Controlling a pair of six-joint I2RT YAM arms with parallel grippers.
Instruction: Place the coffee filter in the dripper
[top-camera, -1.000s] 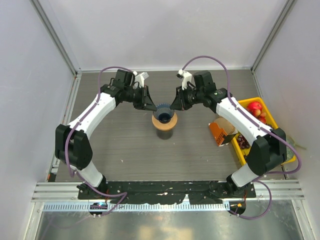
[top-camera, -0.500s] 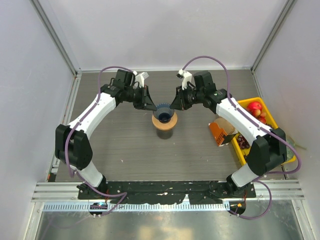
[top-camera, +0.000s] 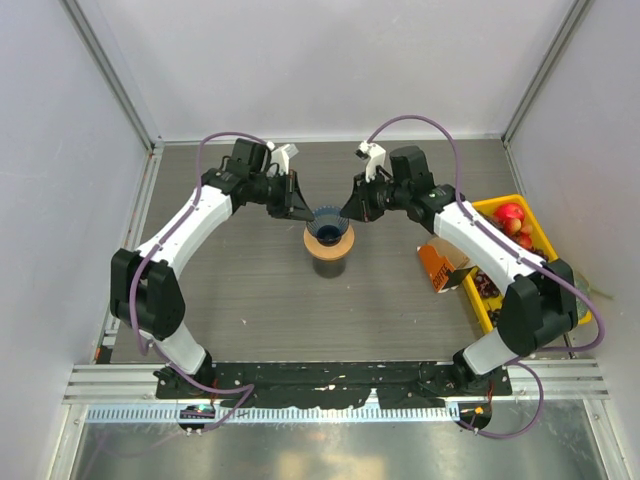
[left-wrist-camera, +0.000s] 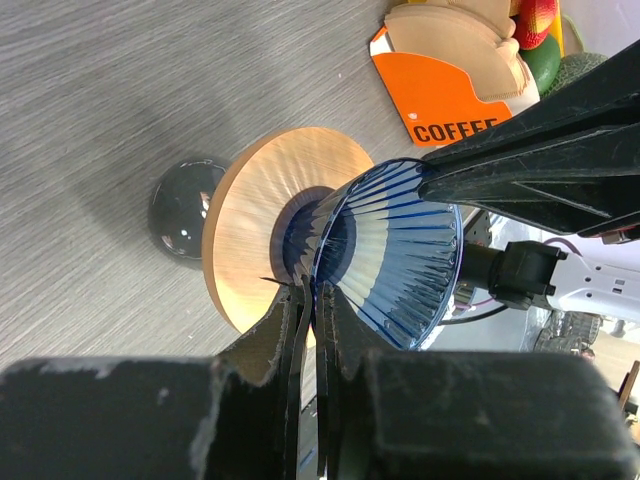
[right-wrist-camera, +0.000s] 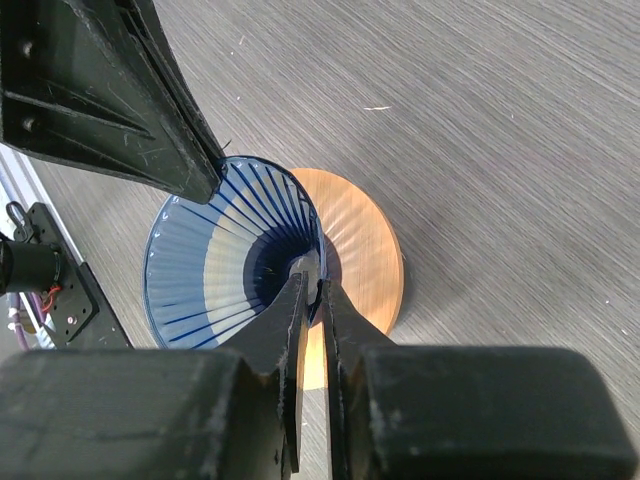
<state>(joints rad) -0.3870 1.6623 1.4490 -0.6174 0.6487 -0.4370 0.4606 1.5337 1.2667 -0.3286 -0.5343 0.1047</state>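
Observation:
The dripper (top-camera: 328, 230), a dark blue ribbed cone with a wooden ring collar (top-camera: 328, 246), sits on a dark glass jar at the table's middle. My left gripper (top-camera: 307, 213) is shut on the cone's left rim, seen close in the left wrist view (left-wrist-camera: 314, 295). My right gripper (top-camera: 347, 214) is shut on the cone's right rim, seen close in the right wrist view (right-wrist-camera: 318, 280). The cone (right-wrist-camera: 230, 250) is empty inside. Tan coffee filters (left-wrist-camera: 450, 25) stand stacked in an orange cardboard box (left-wrist-camera: 440, 95) away to the right, held by neither gripper.
The dark glass jar (left-wrist-camera: 185, 205) shows under the wooden ring (left-wrist-camera: 260, 220). The orange box (top-camera: 440, 265) lies on the table's right side next to a yellow bin (top-camera: 482, 312) holding fruit. Grey walls enclose the table on the left, back and right.
The right arm's wrist and elbow have shifted slightly. Both grippers stay on the dripper's rim, and the dripper has not visibly moved.

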